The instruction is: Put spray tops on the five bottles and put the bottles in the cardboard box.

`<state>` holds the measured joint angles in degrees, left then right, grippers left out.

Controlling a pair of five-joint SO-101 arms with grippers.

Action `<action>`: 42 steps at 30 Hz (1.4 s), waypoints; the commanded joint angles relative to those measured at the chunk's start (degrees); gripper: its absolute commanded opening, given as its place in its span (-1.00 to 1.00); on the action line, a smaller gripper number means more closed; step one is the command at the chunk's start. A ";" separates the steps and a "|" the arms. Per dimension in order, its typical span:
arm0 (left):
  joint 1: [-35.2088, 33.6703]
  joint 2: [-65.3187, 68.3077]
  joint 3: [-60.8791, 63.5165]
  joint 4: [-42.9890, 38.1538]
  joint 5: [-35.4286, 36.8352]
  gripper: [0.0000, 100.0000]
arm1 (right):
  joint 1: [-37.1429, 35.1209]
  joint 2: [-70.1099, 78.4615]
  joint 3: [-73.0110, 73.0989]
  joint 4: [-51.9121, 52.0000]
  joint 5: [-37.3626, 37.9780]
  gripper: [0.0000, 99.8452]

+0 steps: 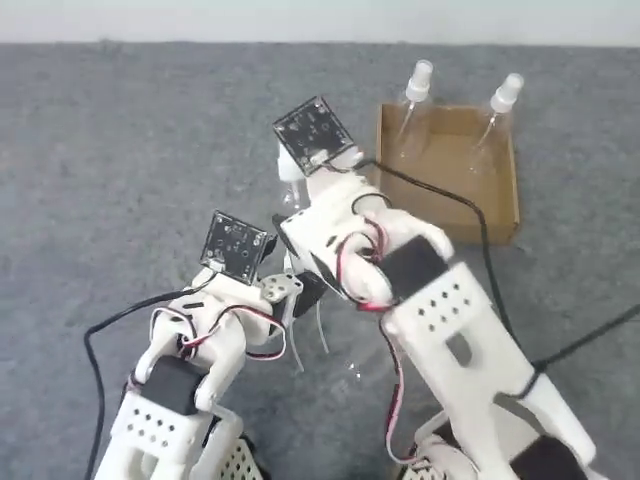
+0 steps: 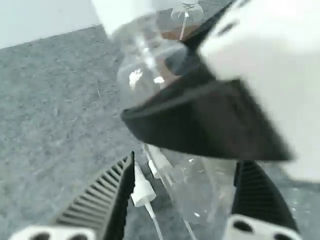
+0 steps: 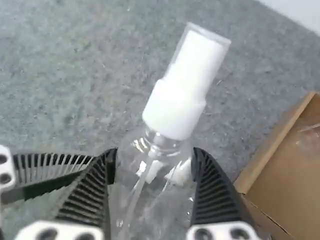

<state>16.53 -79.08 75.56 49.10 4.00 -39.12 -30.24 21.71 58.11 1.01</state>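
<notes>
My right gripper point(image 3: 152, 167) is shut on a clear bottle point(image 3: 145, 200) just below its shoulder; the bottle carries a white spray top point(image 3: 182, 95) and is held above the grey carpet, close to the cardboard box point(image 3: 282, 165). The left wrist view looks up at that same held bottle point(image 2: 145, 65). My left gripper point(image 2: 182, 200) is open over a loose spray top point(image 2: 142, 191) and a clear bottle point(image 2: 200, 192) lying on the carpet. Two bottles with spray tops point(image 1: 408, 115) point(image 1: 492, 120) stand at the back of the box point(image 1: 500, 215).
Grey carpet covers the table. Thin dip tubes point(image 1: 298, 345) lie on the carpet between the two arms. A black cable point(image 1: 470, 210) runs from the right arm across the box's front. Open carpet stretches to the far left.
</notes>
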 commanded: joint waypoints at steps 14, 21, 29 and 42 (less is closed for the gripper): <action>-0.26 -1.14 0.31 -1.49 -0.53 -0.41 | 8.04 -8.31 -6.59 4.97 2.46 -0.99; -0.26 -1.14 0.84 -1.58 -0.53 -0.41 | 21.93 -8.31 -11.69 4.97 4.84 -0.99; -0.35 -1.14 0.92 -1.58 -0.53 -0.44 | 34.07 -8.22 -2.99 -8.13 4.92 -0.99; -5.19 -1.14 0.84 -1.93 -0.26 -0.98 | 32.92 8.04 10.46 -41.10 4.84 -0.99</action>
<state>11.69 -79.08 76.97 48.84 3.65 -5.63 -26.37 32.79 23.91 4.97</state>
